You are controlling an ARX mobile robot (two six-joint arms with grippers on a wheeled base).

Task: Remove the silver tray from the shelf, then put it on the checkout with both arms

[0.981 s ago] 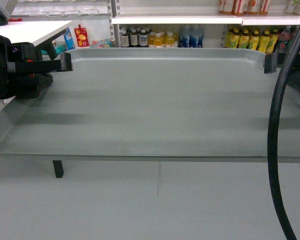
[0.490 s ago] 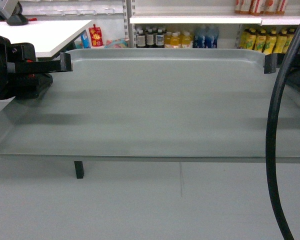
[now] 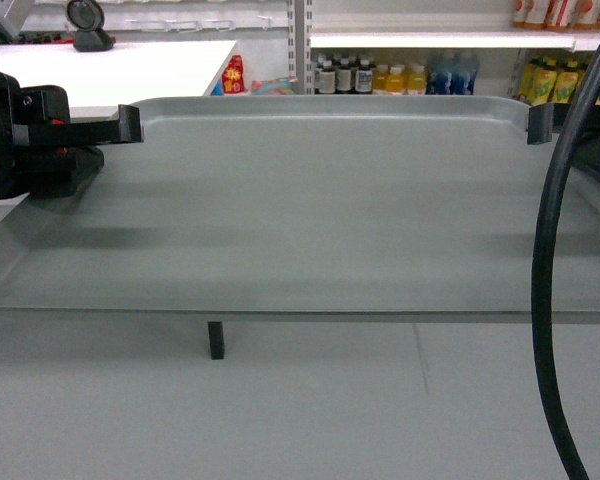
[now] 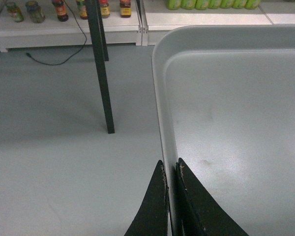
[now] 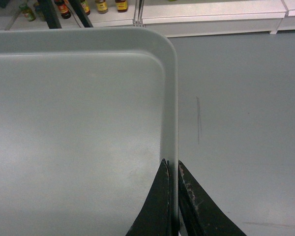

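Observation:
The silver tray [image 3: 310,200] hangs level in the air above the grey floor and fills most of the head view. My left gripper [image 3: 128,124] is shut on its left rim near the far corner. The left wrist view shows the rim pinched between the left gripper's [image 4: 170,167] two black fingers. My right gripper [image 3: 538,124] is shut on the right rim in the same way, and the right wrist view shows the right gripper [image 5: 171,167] clamping the tray [image 5: 73,123] edge. The white checkout [image 3: 130,62] stands at the back left, beyond the tray. The shelf the tray came from is out of view.
A black table leg [image 3: 216,340] shows under the tray's near edge and in the left wrist view [image 4: 102,73]. Store racks with bottles [image 3: 390,78] line the back wall. A black device [image 3: 88,28] sits on the checkout. A thick black cable [image 3: 546,300] hangs at the right.
The background has slid to the right: the table leg, the bottle racks and the checkout all shifted right, and more of the checkout shows. The tray and both grippers keep their place in view.

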